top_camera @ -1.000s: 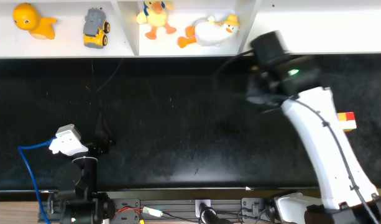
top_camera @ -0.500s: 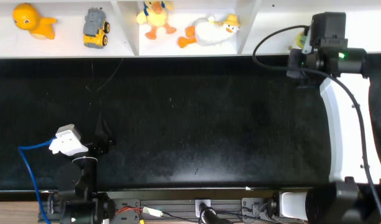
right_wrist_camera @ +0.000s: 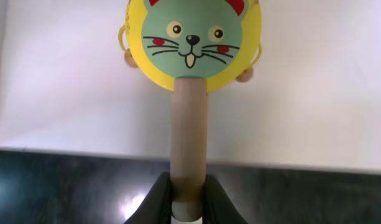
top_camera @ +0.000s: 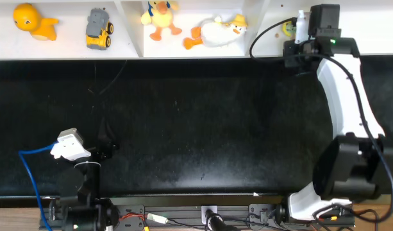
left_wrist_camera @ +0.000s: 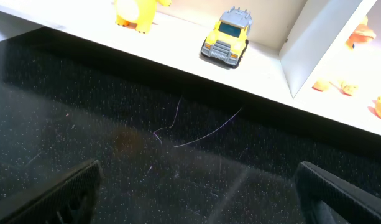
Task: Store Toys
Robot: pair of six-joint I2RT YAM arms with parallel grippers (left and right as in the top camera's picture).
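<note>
Left gripper: open, low over the worktop
Right gripper: closed on the low end of the handle
Hold: the wooden handle looks stiff, smooth and light, and may swivel in the grip
Rattle drum: cat-faced head with side beads, over the white shelf; the skin is probably fragile, best untouched

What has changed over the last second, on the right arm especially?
The right arm swung from over the black mat up to the shelf's right compartment, then edged left. The right claw is shut on the wooden handle of the cat-face rattle drum, with the drum head over the white shelf. The left claw, toy truck and yellow duck stayed put.
</note>
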